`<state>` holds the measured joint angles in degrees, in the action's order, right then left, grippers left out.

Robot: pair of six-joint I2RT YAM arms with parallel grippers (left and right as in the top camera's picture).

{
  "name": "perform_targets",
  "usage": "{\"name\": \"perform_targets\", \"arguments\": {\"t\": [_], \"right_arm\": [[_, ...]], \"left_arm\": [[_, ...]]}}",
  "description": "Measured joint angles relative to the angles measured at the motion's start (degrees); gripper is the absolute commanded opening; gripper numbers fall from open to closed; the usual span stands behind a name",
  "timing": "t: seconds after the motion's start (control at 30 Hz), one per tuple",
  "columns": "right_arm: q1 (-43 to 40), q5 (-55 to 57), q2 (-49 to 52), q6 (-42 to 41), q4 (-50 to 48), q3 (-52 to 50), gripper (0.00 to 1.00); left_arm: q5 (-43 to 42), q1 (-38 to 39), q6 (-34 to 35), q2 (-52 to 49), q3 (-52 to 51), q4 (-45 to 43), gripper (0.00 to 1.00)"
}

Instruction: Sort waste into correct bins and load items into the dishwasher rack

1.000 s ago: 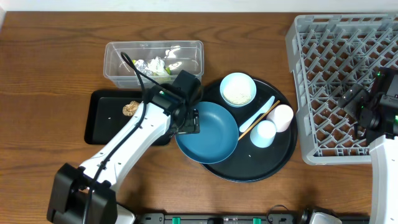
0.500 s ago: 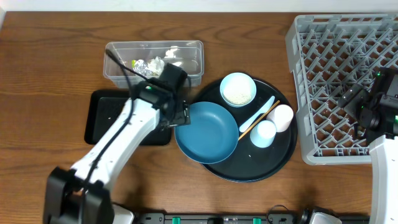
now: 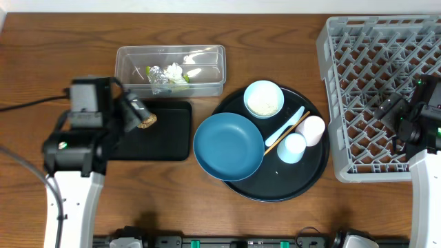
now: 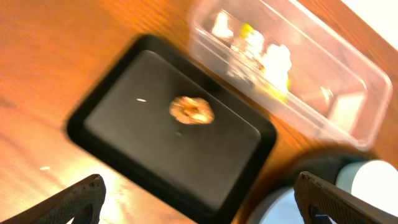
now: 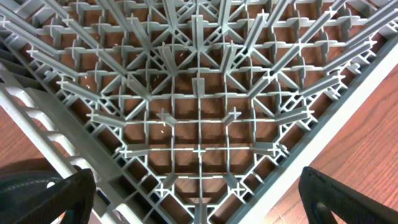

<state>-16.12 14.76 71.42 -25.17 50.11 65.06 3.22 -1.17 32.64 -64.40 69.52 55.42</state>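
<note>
The brown food lump (image 3: 146, 122) lies on the shallow black tray (image 3: 165, 141); in the left wrist view the lump (image 4: 191, 110) sits mid-tray (image 4: 124, 124). My left gripper (image 3: 138, 112) hovers over the tray's left part, open and empty (image 4: 199, 208). The clear tub (image 3: 207, 69) holds the tissue (image 3: 172, 71) and the wrapper (image 3: 185, 79). The blue plate (image 3: 229, 147), the bowl with rice (image 3: 263, 98), the spoon (image 3: 286, 125), the chopstick (image 3: 281, 138) and two cups (image 3: 311, 129) (image 3: 292, 147) sit on the round black tray (image 3: 275, 186). My right gripper (image 3: 402, 122) is open over the grey rack (image 3: 372, 62), near its corner (image 5: 199, 208).
The tub (image 4: 348, 81) stands just behind the black tray. The plate overhangs the round tray's left rim, close to the black tray's right end. The rack (image 5: 199, 93) fills the table's right side. Bare wood lies at the far left and front.
My left arm has swung left, away from the blue plate's left edge, to over the black tray's left part. The plate and the right arm have not moved.
</note>
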Motion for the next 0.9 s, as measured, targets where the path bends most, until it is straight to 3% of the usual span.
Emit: {"name": "perform_targets", "arguments": {"t": [0.27,0.5,0.67,0.77,0.9], "right_arm": [[-0.11,-3.17,0.00,-0.04,-0.37,0.00,0.99],[-0.11,-24.37,0.00,-0.22,3.41,0.02,0.99],[0.66,-42.60,0.00,3.30,-2.86,0.07,0.99],[4.87,-50.62,-0.07,6.97,-4.39,0.13,0.99],[16.00,-51.08,-0.57,9.57,-4.55,0.26,0.99]], "left_arm": [[0.02,-4.09,0.98,0.37,0.00,3.93,0.98],[-0.02,-6.80,4.92,0.33,0.00,4.02,0.98],[-0.07,-10.88,8.00,0.26,0.00,6.16,0.98],[-0.07,-12.20,8.79,0.22,0.00,7.96,0.98],[-0.09,-12.28,9.40,0.22,0.00,9.18,0.98]]}}
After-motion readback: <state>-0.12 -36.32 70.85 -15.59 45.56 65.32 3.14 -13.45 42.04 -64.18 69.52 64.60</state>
